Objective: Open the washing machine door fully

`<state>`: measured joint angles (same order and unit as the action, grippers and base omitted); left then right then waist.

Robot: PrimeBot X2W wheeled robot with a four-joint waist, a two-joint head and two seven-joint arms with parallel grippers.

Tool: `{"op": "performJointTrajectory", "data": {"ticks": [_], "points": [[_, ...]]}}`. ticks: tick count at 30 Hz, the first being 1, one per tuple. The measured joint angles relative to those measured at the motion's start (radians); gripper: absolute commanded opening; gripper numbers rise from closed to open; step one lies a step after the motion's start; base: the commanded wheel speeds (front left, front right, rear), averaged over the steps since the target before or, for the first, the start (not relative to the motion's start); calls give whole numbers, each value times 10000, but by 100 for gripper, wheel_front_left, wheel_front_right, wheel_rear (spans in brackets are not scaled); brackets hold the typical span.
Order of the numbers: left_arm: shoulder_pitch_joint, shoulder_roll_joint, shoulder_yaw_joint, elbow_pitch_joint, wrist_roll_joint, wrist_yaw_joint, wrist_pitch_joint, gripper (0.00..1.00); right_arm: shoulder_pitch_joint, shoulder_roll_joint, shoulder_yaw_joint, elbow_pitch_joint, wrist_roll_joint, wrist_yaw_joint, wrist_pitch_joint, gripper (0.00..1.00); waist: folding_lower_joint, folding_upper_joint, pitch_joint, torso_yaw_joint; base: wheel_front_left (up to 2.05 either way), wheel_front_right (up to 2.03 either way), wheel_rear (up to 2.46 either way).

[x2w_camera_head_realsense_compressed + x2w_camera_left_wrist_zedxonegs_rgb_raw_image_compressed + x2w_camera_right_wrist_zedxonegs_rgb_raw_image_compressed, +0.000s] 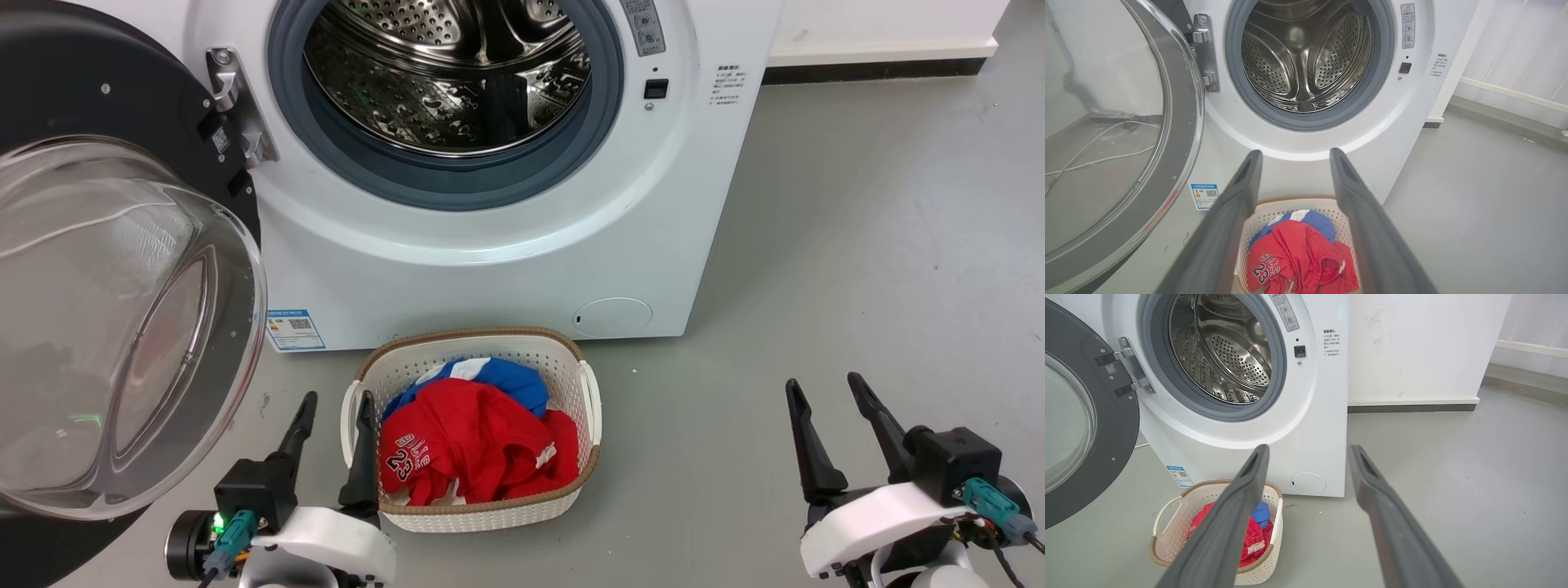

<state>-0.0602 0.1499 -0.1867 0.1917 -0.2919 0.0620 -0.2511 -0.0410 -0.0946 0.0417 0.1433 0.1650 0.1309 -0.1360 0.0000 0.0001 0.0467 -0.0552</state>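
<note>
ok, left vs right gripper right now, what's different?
Left gripper sits between the washing machine door and the laundry basket; right gripper sits over bare floor, right of the basket. Left gripper's finger overlaps the basket rim in head view; right gripper overlaps nothing. Both open, empty.

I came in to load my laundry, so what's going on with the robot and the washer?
The washing machine door is swung wide open on the robot's left, baring the steel drum of the washing machine. The left gripper and right gripper are both open, holding nothing, low in front of the machine. A laundry basket of red and blue clothes sits on the floor before it.
</note>
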Motion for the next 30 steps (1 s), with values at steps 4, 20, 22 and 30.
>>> {"op": "performJointTrajectory", "data": {"ticks": [4, 20, 22, 30], "points": [[-5, 92, 109, 15, 59, 35, -56, 100, -23, -29, -15, 29, 2, 0, -36, 100, 0, 0, -18, 29, 0, 0, 0], [42, 282, 81, 90, 242, 21, -88, 100, 63, -169, -132, -174, -681, 0, -50, 100, 0, 0, -120, -85, 0, 0, 0], [35, 305, 100, 111, 232, 6, -88, 100, 100, -169, -138, -259, -696, 0, -40, 100, 0, 0, -142, -105, 0, 0, 0], [29, 316, 155, 136, 146, 12, -90, 100, 315, -98, -207, -646, -677, 0, 50, 100, 0, 0, -172, -237, 0, 0, 0]]}}
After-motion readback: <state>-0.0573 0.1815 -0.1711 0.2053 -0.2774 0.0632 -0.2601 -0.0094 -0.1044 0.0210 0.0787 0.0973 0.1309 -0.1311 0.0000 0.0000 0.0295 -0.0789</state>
